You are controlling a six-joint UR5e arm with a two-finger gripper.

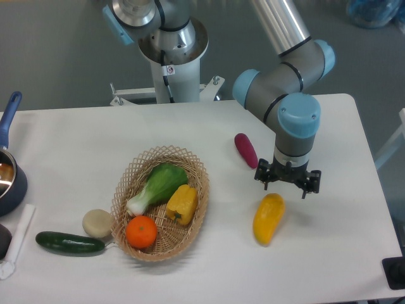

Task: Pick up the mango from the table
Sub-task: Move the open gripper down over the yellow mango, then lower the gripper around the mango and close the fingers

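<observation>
The mango [268, 219] is a smooth yellow oval shading to orange at its lower end. It lies on the white table [329, 253], right of the basket. My gripper [288, 182] points down just above and behind the mango's upper end, not touching it. The fingers show below the wrist, and the jaws stand wide open. Nothing shows in the gripper.
A purple vegetable [245, 150] lies left of the wrist. A wicker basket [126, 193] holds a green leafy vegetable [158, 185], a yellow bell pepper [182, 204] and an orange [141, 232]. A pale round item [98, 223], a cucumber [69, 243] and a blue pot [9, 177] are at the left.
</observation>
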